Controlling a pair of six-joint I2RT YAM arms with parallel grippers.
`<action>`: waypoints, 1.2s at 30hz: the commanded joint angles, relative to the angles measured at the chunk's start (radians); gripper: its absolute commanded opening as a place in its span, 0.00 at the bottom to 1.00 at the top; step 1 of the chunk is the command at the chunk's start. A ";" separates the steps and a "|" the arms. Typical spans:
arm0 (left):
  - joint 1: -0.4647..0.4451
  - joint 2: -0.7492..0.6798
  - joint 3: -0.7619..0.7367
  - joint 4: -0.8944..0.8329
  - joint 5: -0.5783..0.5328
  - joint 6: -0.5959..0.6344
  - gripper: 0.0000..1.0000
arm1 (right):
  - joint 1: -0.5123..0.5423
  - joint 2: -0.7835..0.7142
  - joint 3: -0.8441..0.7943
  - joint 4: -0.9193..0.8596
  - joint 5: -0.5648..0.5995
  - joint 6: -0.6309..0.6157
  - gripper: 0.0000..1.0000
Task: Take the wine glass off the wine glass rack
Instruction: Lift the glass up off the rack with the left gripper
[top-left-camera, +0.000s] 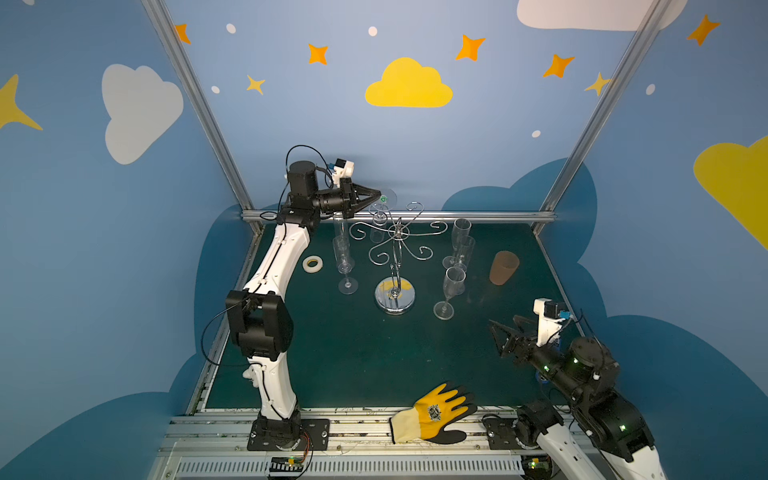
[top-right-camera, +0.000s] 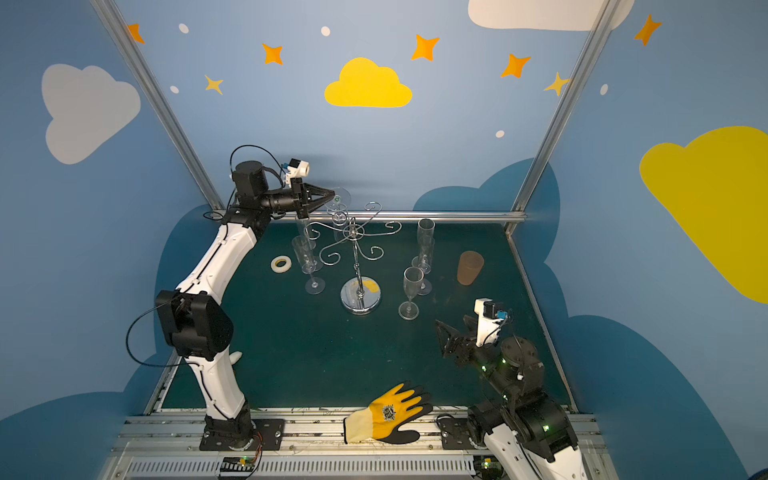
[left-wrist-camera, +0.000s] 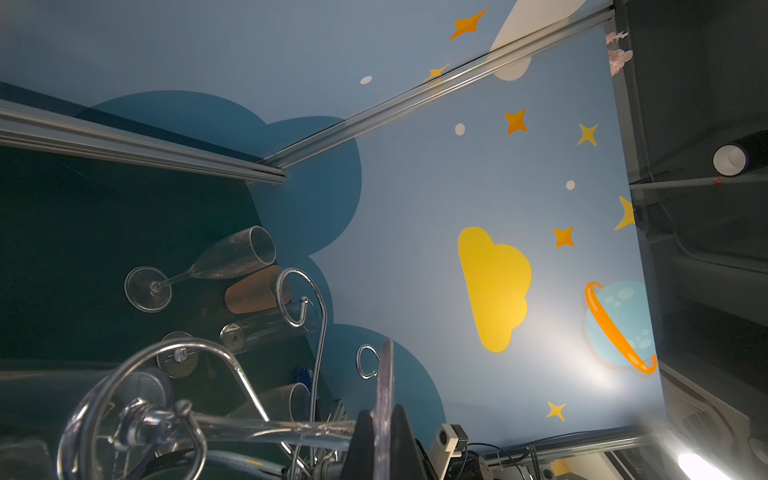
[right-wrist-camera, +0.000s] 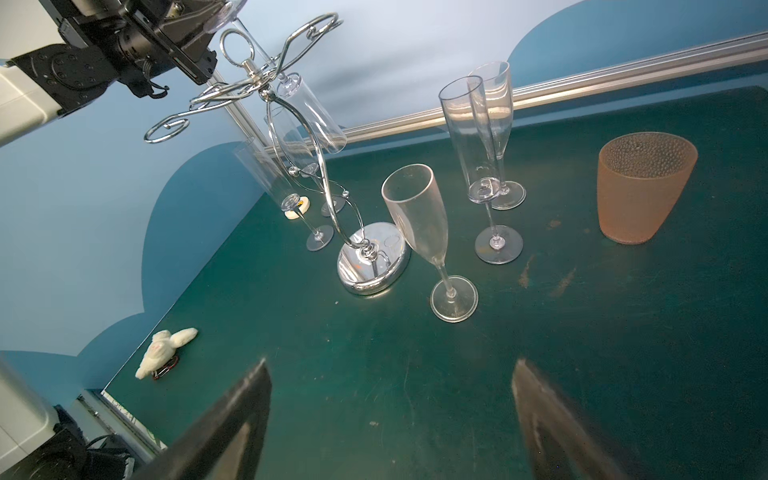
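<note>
The wine glass rack (top-left-camera: 398, 233) (top-right-camera: 353, 232) is a chrome wire stand with curled arms on a round mirrored base (right-wrist-camera: 372, 257). A clear wine glass (top-left-camera: 377, 232) (right-wrist-camera: 316, 116) hangs upside down and tilted from a far-left arm. In the left wrist view its stem (left-wrist-camera: 270, 428) runs through a curl of the rack (left-wrist-camera: 187, 353). My left gripper (top-left-camera: 379, 195) (top-right-camera: 333, 194) (left-wrist-camera: 382, 411) is shut on the glass's flat foot (left-wrist-camera: 385, 374), seen edge-on between the fingers. My right gripper (top-left-camera: 505, 322) (top-right-camera: 453, 322) (right-wrist-camera: 390, 365) hovers open and empty over the mat at the front right.
Several clear flutes stand on the green mat either side of the rack (top-left-camera: 347, 266) (top-left-camera: 459, 249) (top-left-camera: 451, 291). An orange cup (top-left-camera: 503, 268) stands right, a tape roll (top-left-camera: 312, 264) left. A yellow glove (top-left-camera: 436, 413) lies at the front edge and a white toy (right-wrist-camera: 164, 355) by the left wall.
</note>
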 joint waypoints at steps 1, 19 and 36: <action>0.003 -0.051 -0.011 0.062 0.025 -0.007 0.03 | 0.004 -0.014 -0.007 -0.004 0.006 0.008 0.89; 0.021 -0.134 -0.139 0.102 0.024 -0.024 0.03 | 0.004 -0.033 -0.007 -0.017 0.009 0.009 0.90; 0.094 -0.188 -0.204 0.177 0.006 -0.081 0.03 | 0.004 -0.021 -0.007 -0.010 0.001 0.003 0.90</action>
